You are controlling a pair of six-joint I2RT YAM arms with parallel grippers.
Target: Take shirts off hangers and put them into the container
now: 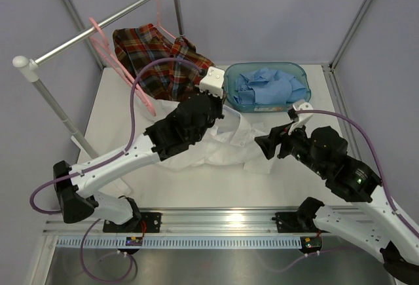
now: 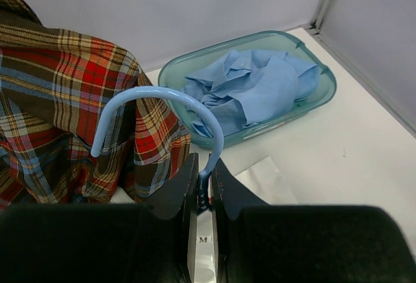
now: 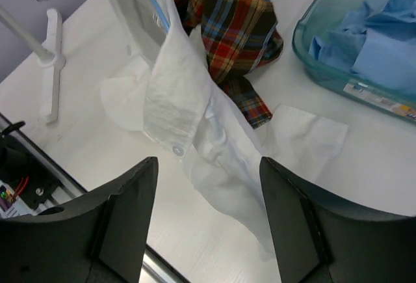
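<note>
Our left gripper (image 2: 205, 190) pinches the neck of the light blue hanger (image 2: 156, 95), whose hook arches just beyond the jaws. Left of them hangs the plaid shirt (image 2: 58, 101). Farther ahead to the right, the teal container (image 2: 286, 120) holds the crumpled light blue shirt (image 2: 253, 91). Our right gripper (image 3: 208, 166) stands spread, with the white shirt (image 3: 175, 88) draped just ahead between its jaws.

Light blue hanger (image 2: 162, 101) hook up, stem pinched in left gripper (image 2: 205, 166). White shirt (image 3: 195, 120) hangs from it, just ahead of the wide-open right gripper (image 3: 207, 179). Blue shirt (image 2: 253, 88) crumpled in teal container (image 2: 325, 84) beyond. Plaid shirt (image 2: 58, 101) left of it, by pink hangers (image 1: 98, 33).
</note>
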